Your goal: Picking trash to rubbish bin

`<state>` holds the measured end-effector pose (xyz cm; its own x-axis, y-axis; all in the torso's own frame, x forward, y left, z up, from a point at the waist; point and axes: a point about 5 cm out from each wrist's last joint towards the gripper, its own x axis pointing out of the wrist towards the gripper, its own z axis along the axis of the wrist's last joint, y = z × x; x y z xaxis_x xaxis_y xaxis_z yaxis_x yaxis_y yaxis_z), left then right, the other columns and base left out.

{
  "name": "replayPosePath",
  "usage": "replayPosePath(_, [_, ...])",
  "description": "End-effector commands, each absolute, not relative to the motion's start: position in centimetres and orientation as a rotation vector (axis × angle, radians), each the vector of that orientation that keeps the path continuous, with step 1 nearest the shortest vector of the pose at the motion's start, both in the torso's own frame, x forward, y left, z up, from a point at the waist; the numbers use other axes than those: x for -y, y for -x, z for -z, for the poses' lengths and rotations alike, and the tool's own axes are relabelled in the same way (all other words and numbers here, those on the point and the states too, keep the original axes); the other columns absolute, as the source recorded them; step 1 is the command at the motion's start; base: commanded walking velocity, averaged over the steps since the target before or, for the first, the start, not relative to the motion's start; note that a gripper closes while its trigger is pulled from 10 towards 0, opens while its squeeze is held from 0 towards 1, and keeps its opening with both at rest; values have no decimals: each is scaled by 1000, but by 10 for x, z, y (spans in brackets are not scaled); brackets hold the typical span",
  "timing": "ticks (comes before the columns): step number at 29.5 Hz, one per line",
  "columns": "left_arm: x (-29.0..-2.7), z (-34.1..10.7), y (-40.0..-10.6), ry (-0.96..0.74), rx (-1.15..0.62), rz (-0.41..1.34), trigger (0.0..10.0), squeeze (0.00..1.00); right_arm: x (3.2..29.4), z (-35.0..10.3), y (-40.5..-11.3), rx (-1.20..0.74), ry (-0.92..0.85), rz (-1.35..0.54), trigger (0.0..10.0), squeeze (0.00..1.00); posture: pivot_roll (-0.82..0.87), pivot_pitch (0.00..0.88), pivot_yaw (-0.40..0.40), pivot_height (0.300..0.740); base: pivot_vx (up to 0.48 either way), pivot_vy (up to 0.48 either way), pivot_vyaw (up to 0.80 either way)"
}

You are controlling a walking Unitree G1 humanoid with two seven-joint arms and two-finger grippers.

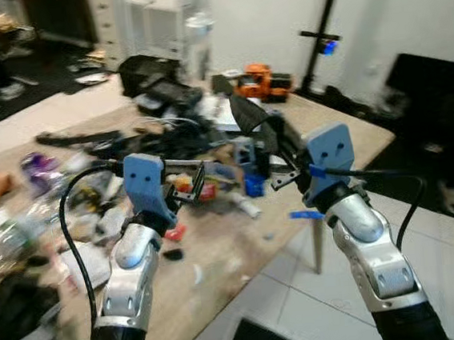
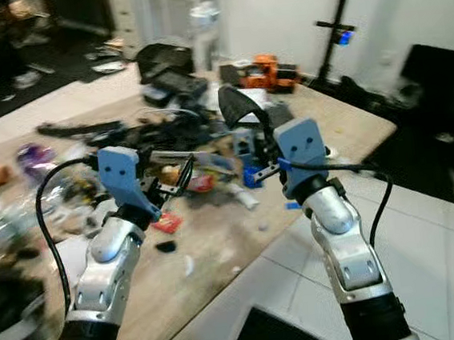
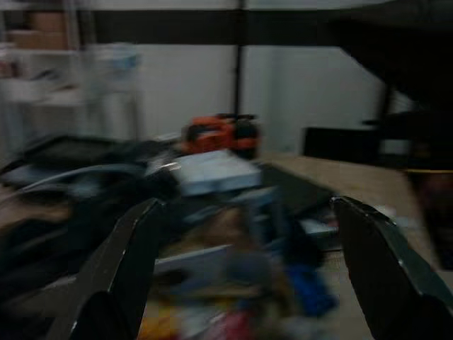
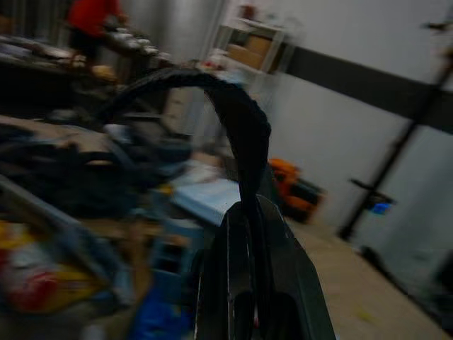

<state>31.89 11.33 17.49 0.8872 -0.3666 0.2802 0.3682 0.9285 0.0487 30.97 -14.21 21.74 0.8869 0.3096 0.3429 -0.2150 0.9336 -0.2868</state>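
Right wrist view shows our right gripper (image 4: 249, 234) pinched on a black strap (image 4: 237, 120) that arches up and away from the fingers; in the left eye view that same strap stands above the middle of the table (image 1: 344, 130), lifted off the pile. Our left gripper (image 1: 186, 183) hovers with its fingers spread wide and empty, just over the heap of litter (image 1: 201, 152) near the table's centre.

We judge the task to be barely begun: one piece is in our grasp, but no rubbish bin can be made out, so nothing has been dropped yet. Plenty is left on the table: red wrapper (image 1: 205, 190), blue bits (image 1: 254, 185), crumpled plastic (image 1: 12, 231) at the far left, an orange tool (image 1: 260, 80) at the far edge
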Motion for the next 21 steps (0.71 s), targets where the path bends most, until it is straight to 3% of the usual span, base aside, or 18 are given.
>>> replayPosePath(1, [-111, -174, -318, -7, 281, 394, 10000, 0, 139, -217, -309, 399, 245, -287, 10000, 0, -96, 41, -52, 740, 0, 0, -800])
replayPosePath(21, [-110, -175, -319, -45, 273, 386, 10000, 0, 133, -214, -311, 391, 242, -306, 10000, 0, -79, 55, -60, 740, 0, 0, -800])
